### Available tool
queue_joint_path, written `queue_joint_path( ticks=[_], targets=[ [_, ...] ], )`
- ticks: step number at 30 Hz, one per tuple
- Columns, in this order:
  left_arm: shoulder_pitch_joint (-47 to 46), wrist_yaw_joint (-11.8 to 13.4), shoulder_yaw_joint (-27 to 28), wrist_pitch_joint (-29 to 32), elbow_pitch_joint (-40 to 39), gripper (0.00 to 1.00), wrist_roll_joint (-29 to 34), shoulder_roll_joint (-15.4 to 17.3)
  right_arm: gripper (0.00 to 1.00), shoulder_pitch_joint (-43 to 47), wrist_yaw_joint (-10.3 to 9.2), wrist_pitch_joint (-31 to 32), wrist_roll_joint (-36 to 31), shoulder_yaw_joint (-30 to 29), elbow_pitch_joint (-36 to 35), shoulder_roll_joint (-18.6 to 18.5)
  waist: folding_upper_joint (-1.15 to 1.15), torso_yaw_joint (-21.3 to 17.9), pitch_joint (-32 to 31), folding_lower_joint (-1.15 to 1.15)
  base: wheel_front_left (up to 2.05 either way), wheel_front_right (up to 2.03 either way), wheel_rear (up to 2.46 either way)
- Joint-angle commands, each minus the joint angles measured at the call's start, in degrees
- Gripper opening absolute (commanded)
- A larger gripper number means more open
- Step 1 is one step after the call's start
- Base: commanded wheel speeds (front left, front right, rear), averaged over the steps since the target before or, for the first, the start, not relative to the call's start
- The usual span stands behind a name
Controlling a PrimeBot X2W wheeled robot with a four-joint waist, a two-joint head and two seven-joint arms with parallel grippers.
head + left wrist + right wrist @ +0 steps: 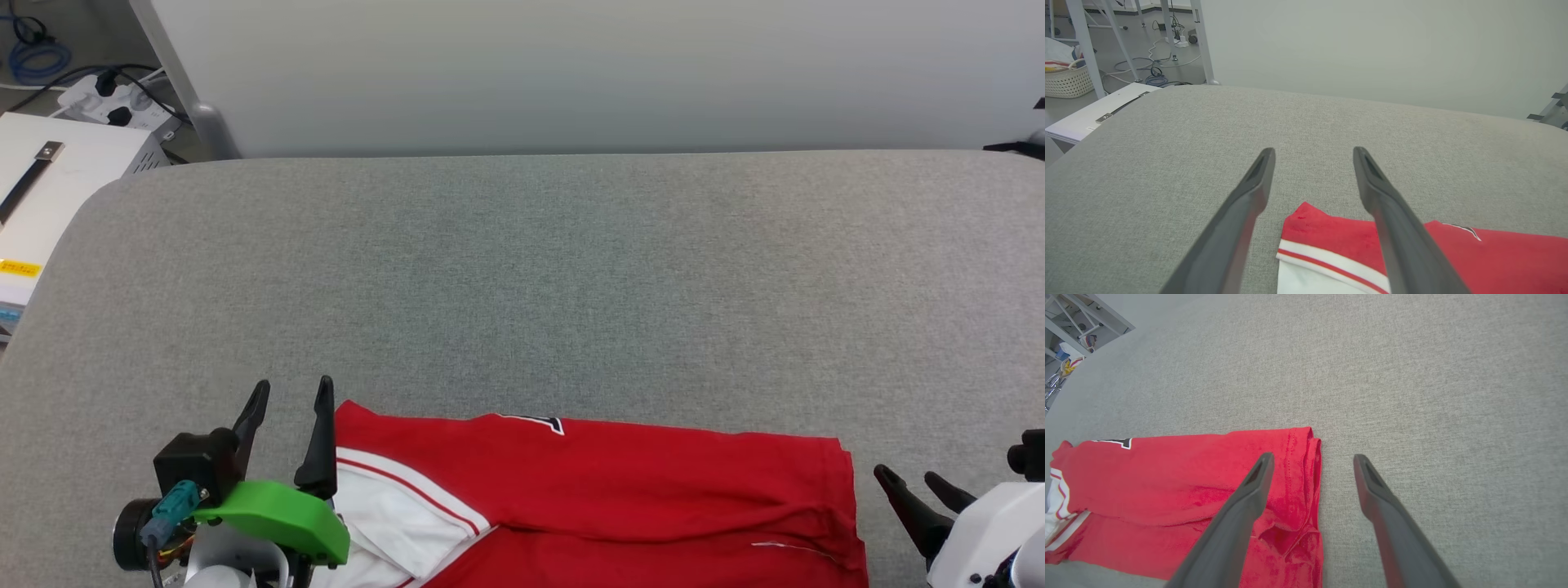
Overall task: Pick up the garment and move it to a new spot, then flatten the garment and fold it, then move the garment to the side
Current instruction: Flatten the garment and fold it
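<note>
**Shirt (612,490) laid between two open grippers**

The red shirt is spread as a long band along the near edge of the grey padded surface (522,269), its nearest part cut off by the bottom of the head view. A white sleeve with red-and-white trim is seen at its left end, and a scrap of black, white-outlined lettering at its far edge.

The left gripper (294,384) is held at the shirt's left end with its fingers spread apart and nothing between them. In the left wrist view one finger is seen above bare grey cloth and the other above the striped trim. The cloth is not touched.

The right gripper (906,474) is placed just beside the shirt's right end, fingers likewise parted and empty. In the right wrist view the hem is straddled: one finger above red cloth, the other above the grey surface.
</note>
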Motion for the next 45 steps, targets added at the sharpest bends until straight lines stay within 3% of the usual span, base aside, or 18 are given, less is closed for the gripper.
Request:
queue_joint_path(
  ticks=[1, 11, 22, 23, 24, 25, 26, 35, 45],
  targets=[
    [-1.25, 0.76, -0.14, -1.01, -0.74, 1.00, 1.90, -0.39, 1.00, -0.19, -0.01, 1.56, -0.24, -0.38, 0.35, -0.44, 0.00, 0.33, 0.23, 0.00, 0.00, 0.00, 0.00],
    [-2.85, 3.67, -1.34, -2.79, -6.36, 1.00, 9.26, -2.15, 1.00, -1.60, -0.01, 7.06, 2.24, 2.04, 4.29, -1.25, 0.00, 3.02, 2.72, 0.00, 0.00, 0.00, 0.00],
    [-2.66, 4.83, -2.57, -2.71, -7.66, 1.00, 10.51, -3.30, 1.00, -1.75, -0.01, 13.77, 5.89, 6.60, 11.29, 0.19, 0.00, 4.80, 4.82, 0.00, 0.00, 0.00, 0.00],
    [-2.73, 4.75, -2.65, -2.71, -7.64, 1.00, 10.40, -3.42, 0.85, -1.75, -0.01, 14.35, 5.94, 6.83, 11.68, 0.36, 0.00, 4.90, 4.92, 0.00, 0.00, 0.00, 0.00],
    [-2.79, 4.65, -2.76, -2.60, -7.48, 1.00, 10.19, -3.60, 0.44, -1.86, -0.01, 14.51, 6.32, 6.78, 11.86, 0.78, 0.00, 5.05, 4.98, 0.00, 0.00, 0.00, 0.00],
    [-2.85, 4.56, -2.82, -2.50, -7.16, 1.00, 10.06, -3.62, 0.10, -1.98, -0.01, 14.42, 6.46, 6.68, 11.91, 1.00, 0.00, 5.11, 4.99, 0.00, 0.00, 0.00, 0.00],
    [-2.99, 4.42, -2.81, -2.51, -6.75, 1.00, 9.94, -3.64, 0.00, -2.13, -0.01, 14.24, 6.36, 6.66, 11.90, 1.07, 0.00, 5.11, 4.97, 0.00, 0.00, 0.00, 0.00],
    [-2.18, 4.54, -2.77, -1.86, -5.30, 1.00, 9.30, -3.11, 0.00, -4.33, -0.01, 11.71, 4.76, 6.31, 7.76, -0.35, 0.00, 4.20, 3.32, 0.00, 0.00, 0.00, 0.00],
    [-2.23, 4.78, -2.43, -1.14, -5.73, 1.00, 9.07, -1.98, 0.00, -7.59, -0.01, 13.54, 3.32, -0.94, 8.19, -3.74, 0.00, 2.38, 2.16, 0.00, 0.00, 0.00, 0.00]
  ],
)
